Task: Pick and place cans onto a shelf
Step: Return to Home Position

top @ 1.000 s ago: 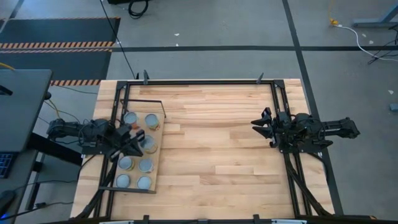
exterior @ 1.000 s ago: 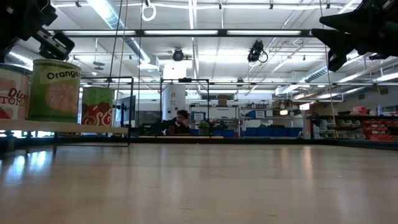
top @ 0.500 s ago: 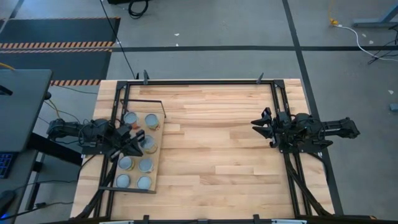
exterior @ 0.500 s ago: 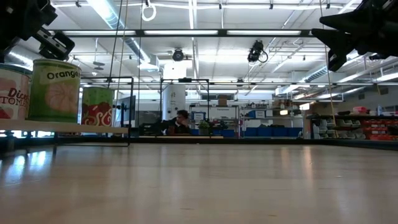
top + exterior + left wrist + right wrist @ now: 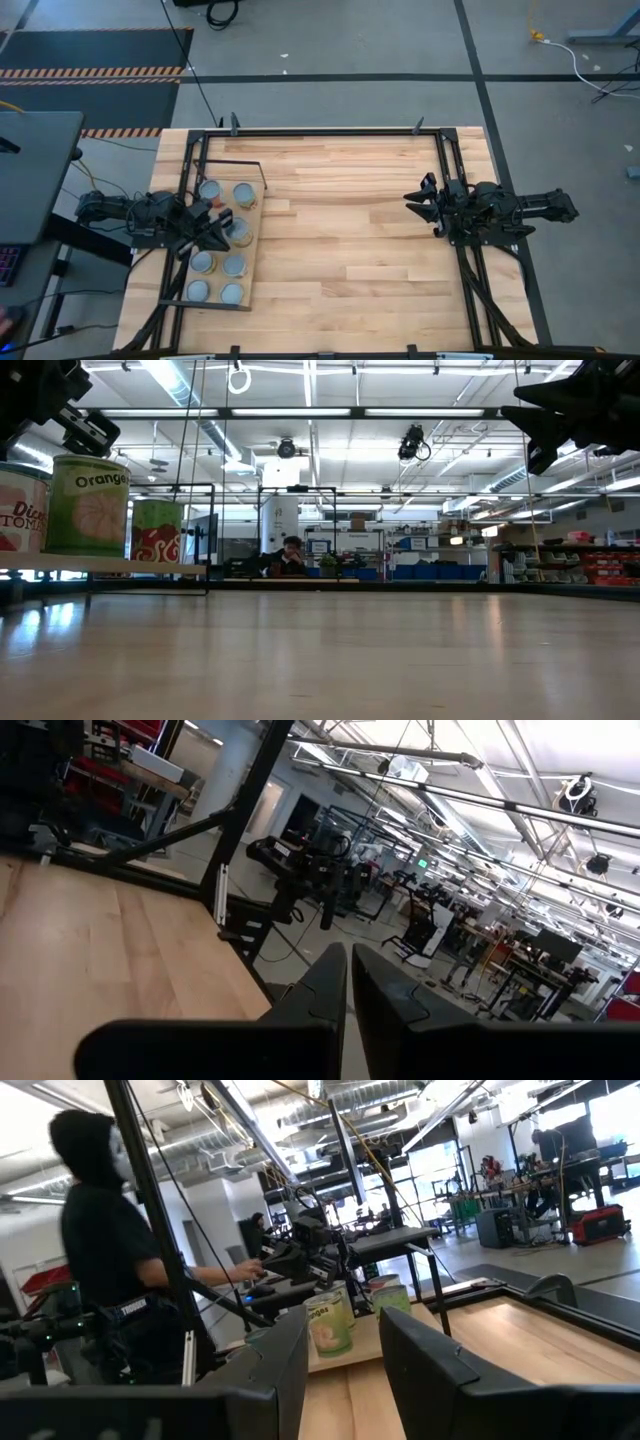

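Note:
The shelf (image 5: 250, 255) lies at the table's left side, raised on a black frame (image 5: 100, 563). Several cans with silvery-blue tops stand upright on it, such as one at its far end (image 5: 244, 192) and one at its near end (image 5: 232, 293). The low view shows an "Orange" labelled can (image 5: 88, 505) between a tomato can (image 5: 20, 510) and a red-green can (image 5: 157, 530). My left gripper (image 5: 225, 222) hovers above the shelf's middle, just over the cans, shut and empty (image 5: 348, 990). My right gripper (image 5: 410, 205) waits open and empty, raised at the table's right side (image 5: 342, 1350).
A black metal frame (image 5: 330, 132) runs round the table's far, left and right sides. The wooden tabletop (image 5: 350, 250) between the two arms is bare. A person in dark clothes (image 5: 110, 1250) stands beyond the table's left edge, behind the shelf.

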